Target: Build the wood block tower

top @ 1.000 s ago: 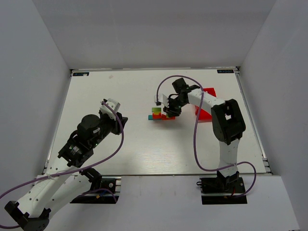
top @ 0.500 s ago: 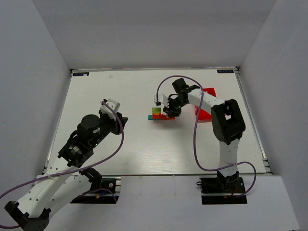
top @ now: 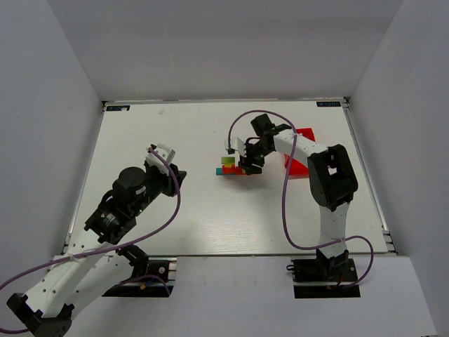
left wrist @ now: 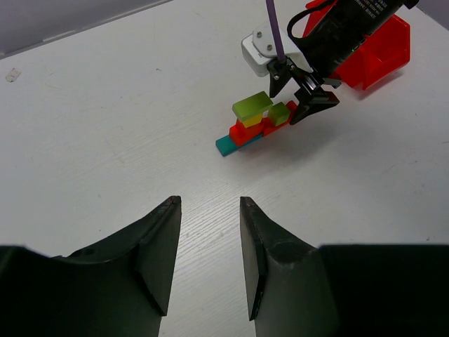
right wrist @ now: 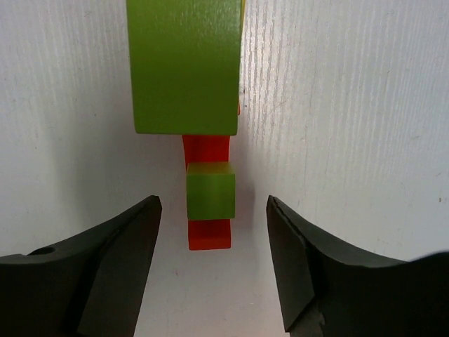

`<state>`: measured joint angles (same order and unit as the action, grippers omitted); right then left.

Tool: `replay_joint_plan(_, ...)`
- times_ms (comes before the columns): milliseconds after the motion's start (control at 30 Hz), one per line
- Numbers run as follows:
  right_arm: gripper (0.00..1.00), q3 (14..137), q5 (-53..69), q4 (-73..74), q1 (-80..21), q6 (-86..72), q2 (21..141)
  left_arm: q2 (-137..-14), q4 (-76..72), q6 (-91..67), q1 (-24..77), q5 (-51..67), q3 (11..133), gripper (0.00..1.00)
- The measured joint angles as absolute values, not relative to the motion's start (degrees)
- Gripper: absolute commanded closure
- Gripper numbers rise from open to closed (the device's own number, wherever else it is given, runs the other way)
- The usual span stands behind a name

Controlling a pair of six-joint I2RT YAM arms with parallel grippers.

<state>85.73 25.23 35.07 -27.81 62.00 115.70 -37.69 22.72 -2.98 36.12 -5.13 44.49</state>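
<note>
Tower (top: 233,167) sits mid-table (top: 196,133), a bit right of centre, near the bin (top: 300,156). In the left wrist view it reads as a teal bar (left wrist: 226,145) at the base, then red pieces, then yellow, with 1 big green block (left wrist: 252,105) on top. 1 small green cube (right wrist: 210,189) sits lower, on the red bar (right wrist: 209,235) at the end facing the right arm.

Change: the right gripper (right wrist: 214,205) has just opened off that small cube. Its 2 jaws now stand spread on either side, with white table showing in both gaps (no contact that I can see). The cube sits square on the red bar and isn't tilted. I read that as a placement just done, with the cube left standing on its own. From above the tower looks the same as a second ago, with nothing knocked.

For the task, that's 1 more block on. The next move is likely to back the right gripper straight off without clipping the cube, since the jaws straddle it closely. I see no loose blocks on the table (bin contents not visible), so I can't tell how many are left.

Left gripper (left wrist: 209,203) hangs well apart from the tower, over bare table. Its jaws are part spread with a clear gap, and they hold and touch nothing.
</note>
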Motion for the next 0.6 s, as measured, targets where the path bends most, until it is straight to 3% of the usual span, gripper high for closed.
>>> replay_joint_plan(33, 0.22, 85.73, 25.23, 35.07, -27.81, 61.98, 115.7, -37.69, 22.72, -2.98, 36.12, -5.13, 44.49, 0.5)
replay_joint_plan(67, 0.22, 85.73, 25.23, 35.09, -27.81, 61.76, 115.7, -37.69, 22.72, -2.98, 36.12, -5.13, 44.49, 0.5)
replay_joint_plan(100, 0.1, 85.73, 25.21, 35.07, -27.81, 61.89, 115.7, -37.69, 22.72, -2.98, 36.12, -5.13, 44.49, 0.5)
replay_joint_plan(400, 0.1, 85.62, 25.26, 35.05, -27.62, 61.65, 115.31, -37.69, 22.72, -2.98, 36.12, -5.23, 44.49, 0.5)
replay_joint_plan(600, 0.1, 83.83, 25.45, 35.7, -25.8, 61.69, 109.08, -37.69, 22.72, -2.98, 36.12, -5.56, 44.34, 0.5)
